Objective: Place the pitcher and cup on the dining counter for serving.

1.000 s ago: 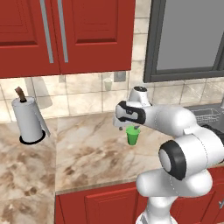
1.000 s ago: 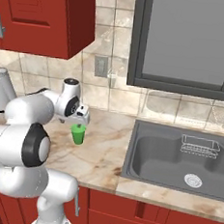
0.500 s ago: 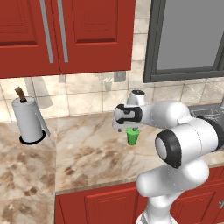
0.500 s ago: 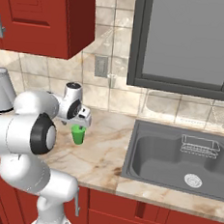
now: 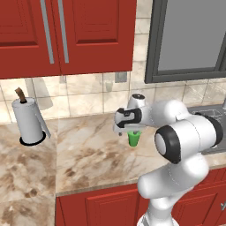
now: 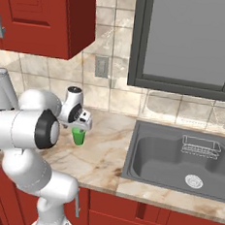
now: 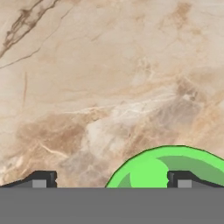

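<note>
My jaws (image 7: 108,180) stand wide apart, holding nothing, hanging directly above the green cup (image 5: 134,137), whose rim sits off-centre between them, one tip over its mouth. The cup stands upright on the marble worktop (image 5: 88,150), near the tiled wall. I see a paper-towel roll (image 5: 27,121) well apart, and the sink (image 6: 178,160) on the other side.

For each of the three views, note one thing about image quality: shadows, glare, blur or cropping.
Left base view: the paper-towel roll casts a soft shadow on the tiles; everything is sharp. Right base view: even light, no glare on the sink. Hand view: the cup is cropped by the bottom edge, and the marble counter looks slightly soft.
</note>
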### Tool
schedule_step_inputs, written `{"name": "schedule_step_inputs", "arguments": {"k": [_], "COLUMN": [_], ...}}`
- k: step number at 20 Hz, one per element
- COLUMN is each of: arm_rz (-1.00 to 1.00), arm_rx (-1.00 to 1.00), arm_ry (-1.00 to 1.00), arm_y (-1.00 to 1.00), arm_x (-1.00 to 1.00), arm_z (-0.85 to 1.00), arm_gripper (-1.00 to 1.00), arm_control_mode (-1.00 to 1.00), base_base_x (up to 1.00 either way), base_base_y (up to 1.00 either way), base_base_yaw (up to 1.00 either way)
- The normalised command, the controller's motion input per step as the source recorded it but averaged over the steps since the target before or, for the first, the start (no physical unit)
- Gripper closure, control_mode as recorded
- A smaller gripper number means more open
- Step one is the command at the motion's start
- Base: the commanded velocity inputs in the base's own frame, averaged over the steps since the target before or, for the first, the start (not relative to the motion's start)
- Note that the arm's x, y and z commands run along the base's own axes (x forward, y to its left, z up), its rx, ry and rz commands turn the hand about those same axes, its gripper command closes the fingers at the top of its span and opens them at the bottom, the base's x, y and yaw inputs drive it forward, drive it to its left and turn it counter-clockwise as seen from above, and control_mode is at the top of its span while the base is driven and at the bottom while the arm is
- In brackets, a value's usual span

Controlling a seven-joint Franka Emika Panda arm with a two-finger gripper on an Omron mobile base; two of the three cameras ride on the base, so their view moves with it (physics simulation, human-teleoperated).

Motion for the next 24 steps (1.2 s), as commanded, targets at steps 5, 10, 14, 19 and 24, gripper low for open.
{"name": "schedule_step_inputs", "arguments": {"k": [5, 10, 14, 19, 24], "arm_rz": [0.00, 0.00, 0.00, 0.00, 0.00], "arm_rx": [-0.01, -0.05, -0.01, 0.00, 0.00], "arm_ry": [0.00, 0.00, 0.00, 0.00, -0.05], "arm_y": [0.00, 0.00, 0.00, 0.00, 0.00], "arm_x": [0.16, 0.05, 0.00, 0.00, -0.16], "arm_z": [-0.21, -0.32, -0.11, 0.00, 0.02], "arm_gripper": [-1.00, 1.00, 1.00, 1.00, 1.00], "arm_control_mode": [-1.00, -1.00, -1.00, -1.00, -1.00], "base_base_x": [0.00, 0.00, 0.00, 0.00, 0.00], "base_base_y": [0.00, 0.00, 0.00, 0.00, 0.00], "base_base_yaw": [0.00, 0.00, 0.00, 0.00, 0.00]}}
